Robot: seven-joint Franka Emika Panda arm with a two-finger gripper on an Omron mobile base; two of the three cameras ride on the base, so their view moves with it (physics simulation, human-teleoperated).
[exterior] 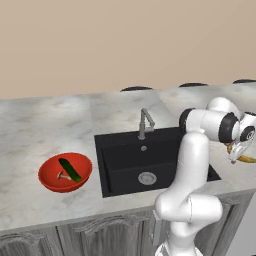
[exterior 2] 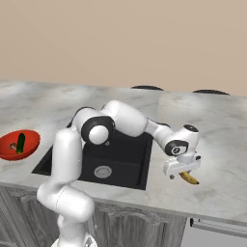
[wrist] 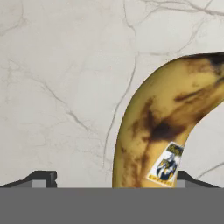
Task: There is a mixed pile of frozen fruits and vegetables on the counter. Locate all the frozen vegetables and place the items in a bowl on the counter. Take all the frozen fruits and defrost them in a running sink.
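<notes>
Banana [wrist: 166, 131] lies between the gripper's [wrist: 111, 177] spread tips, near the worktop's [wrist: 57, 87] front edge. Closing squarely across its middle looks wise.

The marbled counter [exterior: 40, 125] carries a red bowl [exterior: 50, 182] left of the black sink [exterior: 120, 170] (sunk into the stone) and a spotted banana [exterior 2: 189, 178] right of it.
</notes>
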